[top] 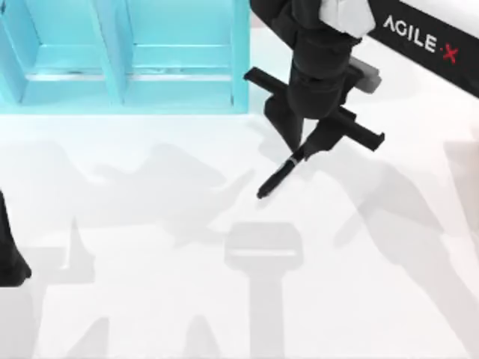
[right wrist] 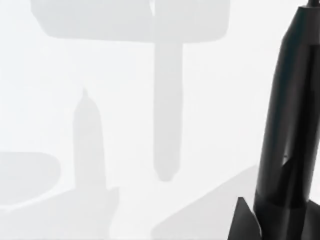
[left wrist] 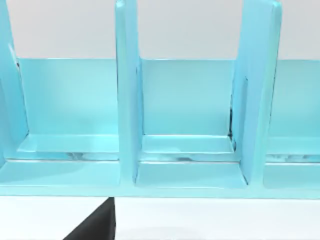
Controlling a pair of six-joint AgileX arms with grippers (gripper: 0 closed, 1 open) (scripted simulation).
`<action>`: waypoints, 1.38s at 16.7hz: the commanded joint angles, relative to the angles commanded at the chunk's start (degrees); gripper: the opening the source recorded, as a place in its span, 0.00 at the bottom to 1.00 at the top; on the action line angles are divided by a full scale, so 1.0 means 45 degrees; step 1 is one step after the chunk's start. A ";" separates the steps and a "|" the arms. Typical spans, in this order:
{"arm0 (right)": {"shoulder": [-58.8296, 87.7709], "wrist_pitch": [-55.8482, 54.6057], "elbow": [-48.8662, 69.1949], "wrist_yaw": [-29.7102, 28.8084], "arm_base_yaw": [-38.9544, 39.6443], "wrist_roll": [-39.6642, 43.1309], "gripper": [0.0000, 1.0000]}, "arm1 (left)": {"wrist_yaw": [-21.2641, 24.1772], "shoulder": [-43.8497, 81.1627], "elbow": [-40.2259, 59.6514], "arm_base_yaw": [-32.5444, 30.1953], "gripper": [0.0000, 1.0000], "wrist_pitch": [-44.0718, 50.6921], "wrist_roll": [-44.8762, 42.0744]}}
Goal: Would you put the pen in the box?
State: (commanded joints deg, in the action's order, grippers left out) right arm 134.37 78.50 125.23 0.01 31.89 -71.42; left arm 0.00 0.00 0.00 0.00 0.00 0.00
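- The table (top: 150, 299) is a plain white, matte surface, crossed by soft grey shadows.
- The box (top: 127, 60) sits at the far left of the table: a smooth, glossy light-blue tray with upright dividers (left wrist: 127, 100) splitting it into open compartments, all without a pen in them.
- The right gripper (top: 303, 153) hangs above the table just right of the box, its black fingers pinched narrow on the upper end of the pen.
- The left gripper (top: 11, 254) is parked at the left edge of the table; I cannot tell how its jaws stand.
- The pen (top: 281, 176) is a slim black stick with a thin silver band (top: 293, 160), slanting down and left from the fingers, clear of the table as far as I can judge.
- Progress: the pick-up looks done; carrying the pen over a compartment and letting go is left.
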 joint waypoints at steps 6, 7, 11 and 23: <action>-0.0065 0.0076 0.0076 0.0004 0.0001 0.0016 0.00 | 0.0000 0.0000 0.0000 0.0000 1.00 0.0000 0.0000; -0.0175 0.0016 -0.0029 0.0005 -0.0122 0.0092 0.00 | 0.0000 0.0000 0.0000 0.0000 1.00 0.0000 0.0000; -0.0842 -0.0192 -0.0773 0.0051 -0.1785 0.0581 0.00 | 0.0000 0.0000 0.0000 0.0000 1.00 0.0000 0.0000; -0.4234 -0.1018 -0.5232 0.0202 -1.2409 0.3173 0.00 | 0.0000 0.0000 0.0000 0.0000 1.00 0.0000 0.0000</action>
State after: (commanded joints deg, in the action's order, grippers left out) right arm 115.32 73.92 101.69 0.92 -23.95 -57.14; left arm 0.00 0.00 0.00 0.00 0.00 0.00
